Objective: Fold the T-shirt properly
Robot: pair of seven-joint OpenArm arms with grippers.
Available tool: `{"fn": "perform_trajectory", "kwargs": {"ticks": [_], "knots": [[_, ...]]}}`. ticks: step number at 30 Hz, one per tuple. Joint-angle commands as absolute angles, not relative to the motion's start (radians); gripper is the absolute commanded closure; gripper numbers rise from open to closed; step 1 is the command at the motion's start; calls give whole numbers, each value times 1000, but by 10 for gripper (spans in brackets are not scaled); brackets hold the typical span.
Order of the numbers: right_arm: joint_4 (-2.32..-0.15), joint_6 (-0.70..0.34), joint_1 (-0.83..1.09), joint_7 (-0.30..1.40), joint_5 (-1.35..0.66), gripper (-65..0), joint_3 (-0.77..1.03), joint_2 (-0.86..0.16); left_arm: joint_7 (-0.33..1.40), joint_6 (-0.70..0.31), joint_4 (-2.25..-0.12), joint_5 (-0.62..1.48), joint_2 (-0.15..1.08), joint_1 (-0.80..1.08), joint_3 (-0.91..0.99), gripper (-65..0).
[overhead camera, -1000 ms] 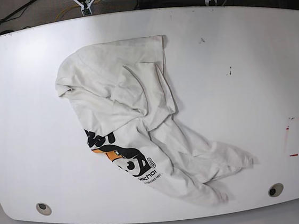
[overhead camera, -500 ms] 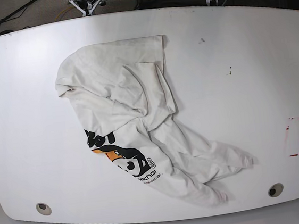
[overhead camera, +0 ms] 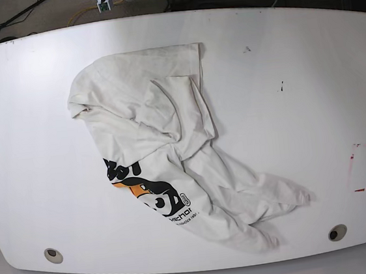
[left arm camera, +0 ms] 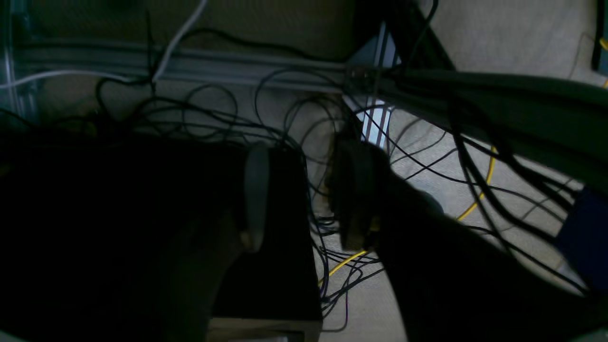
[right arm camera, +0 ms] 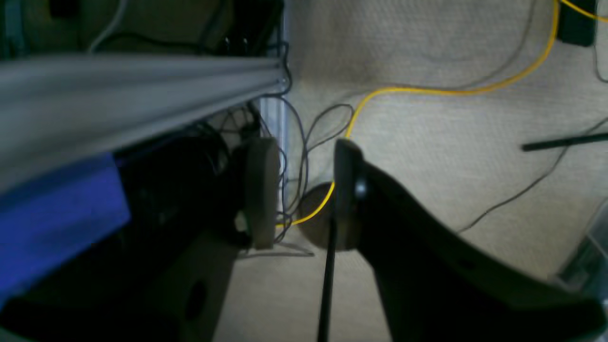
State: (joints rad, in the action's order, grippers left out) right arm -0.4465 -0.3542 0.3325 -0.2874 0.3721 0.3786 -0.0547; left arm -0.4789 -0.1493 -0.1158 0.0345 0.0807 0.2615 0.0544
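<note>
With the left gripper and right gripper both parted, empty and off the table, treat the crumpled T-shirt lying left of centre as light, limp cloth, and pinch it at a hem or sleeve edge.

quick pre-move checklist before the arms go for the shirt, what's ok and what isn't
1. Shirt fully on the table: ok, no part hangs over an edge.
2. Shirt spread flat: not ok, it lies crumpled, with folds over part of the print.
3. Left pincer free: ok, jaws apart, only floor cables between them.
4. Right pincer free: ok, jaws apart, nothing held.
5. Arms over the table: not ok, both wrist views show floor and cables, and the base view shows no arm over the table.
6. Sleeves located: cannot tell, the bunching hides which flap is which.
</note>
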Motion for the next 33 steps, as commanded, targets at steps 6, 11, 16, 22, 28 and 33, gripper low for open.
{"fn": "perform_trajectory", "kwargs": {"ticks": [6,11,16,22,28,33], "knots": [[-737,-357,518,-305,357,-187,380,-4,-610,-148,-257,36,113,400,56,-219],[-869,-364,636,-302,232,-187,375,8,-610,-148,-472,36,136,542,56,-219],[-1001,-366,745,-302,160,-187,372,8,-610,-148,-676,36,157,671,56,-219],[-1155,-366,871,-302,154,-187,378,16,-610,-148,-875,39,197,805,58,-219],[-1326,-366,995,-302,10,-187,375,21,-610,-148,-1041,101,222,920,58,-219],[-1529,-366,1090,-259,-71,-187,377,21,-610,-148,-1228,216,268,1027,62,-219]]}}
